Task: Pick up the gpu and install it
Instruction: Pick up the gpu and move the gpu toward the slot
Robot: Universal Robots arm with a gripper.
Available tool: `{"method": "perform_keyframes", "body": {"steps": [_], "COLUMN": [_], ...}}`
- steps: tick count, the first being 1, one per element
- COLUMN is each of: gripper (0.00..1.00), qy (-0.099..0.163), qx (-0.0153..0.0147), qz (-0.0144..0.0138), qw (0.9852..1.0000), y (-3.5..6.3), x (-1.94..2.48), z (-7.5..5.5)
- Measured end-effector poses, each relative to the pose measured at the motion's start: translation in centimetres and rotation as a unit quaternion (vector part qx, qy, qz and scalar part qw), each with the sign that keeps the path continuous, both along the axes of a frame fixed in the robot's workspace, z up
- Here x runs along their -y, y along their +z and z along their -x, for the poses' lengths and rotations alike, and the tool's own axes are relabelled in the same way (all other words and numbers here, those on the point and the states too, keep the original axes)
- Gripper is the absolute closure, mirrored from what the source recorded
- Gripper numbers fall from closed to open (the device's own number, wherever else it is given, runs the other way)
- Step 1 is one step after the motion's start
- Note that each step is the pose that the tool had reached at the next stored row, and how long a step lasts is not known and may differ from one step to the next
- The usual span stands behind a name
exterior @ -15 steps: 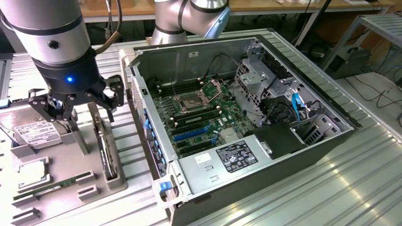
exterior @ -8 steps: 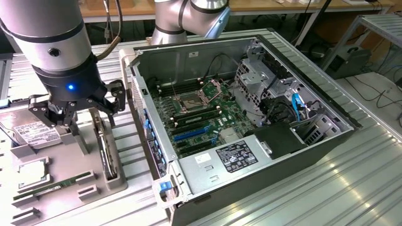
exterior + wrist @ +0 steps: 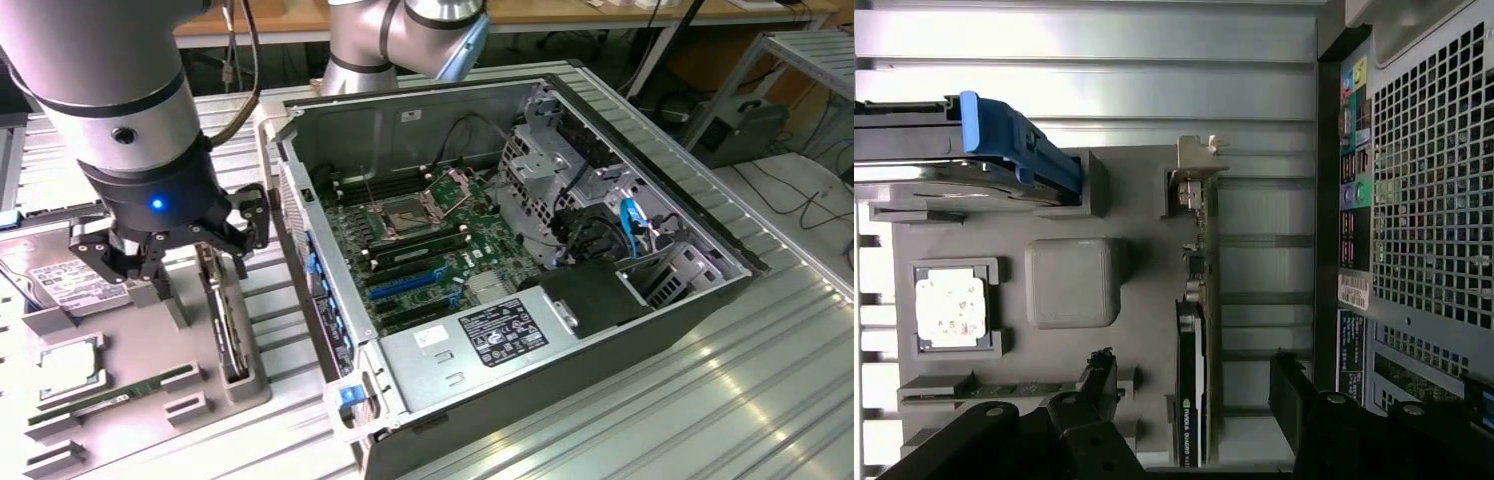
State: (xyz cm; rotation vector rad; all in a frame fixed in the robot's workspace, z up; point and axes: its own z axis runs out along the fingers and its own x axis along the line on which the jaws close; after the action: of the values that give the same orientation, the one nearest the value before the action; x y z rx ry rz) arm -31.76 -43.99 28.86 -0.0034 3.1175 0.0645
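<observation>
Pincer (image 3: 190,272) hangs released above the tray (image 3: 1144,265), jaws straddling the upright gpu (image 3: 1199,300), seemingly not touching it.

NVIDIA QUADRO runs along the gpu (image 3: 1199,330) edge (power-supply label (image 3: 501,335) unreadable).

Exterior view: I find bright, even light from overhead. Broad glare streaks lie on the ribbed table (image 3: 747,400) at the exterior view's right. The case (image 3: 400,130) is dimmer inside, its inner wall in soft shadow. The arm (image 3: 107,90) carries a pale sheen along its barrel, and a blue lamp (image 3: 158,204) glows on it.

Wrist view: I see the table ribs washed to near white and the processor (image 3: 950,308) top blown out. The fingers (image 3: 1334,430) read as black shapes without detail. The tray (image 3: 1144,250) is lit flat, with thin shadows.
</observation>
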Motion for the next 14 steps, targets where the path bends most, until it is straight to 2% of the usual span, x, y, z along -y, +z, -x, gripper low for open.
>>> {"method": "perform_keyframes", "body": {"steps": [14], "gripper": [0.27], "qy": [0.0], "qx": [0.0], "qz": [0.0008], "qw": [1.0], "y": [-2.58], "x": [0.09], "z": [0.0]}}
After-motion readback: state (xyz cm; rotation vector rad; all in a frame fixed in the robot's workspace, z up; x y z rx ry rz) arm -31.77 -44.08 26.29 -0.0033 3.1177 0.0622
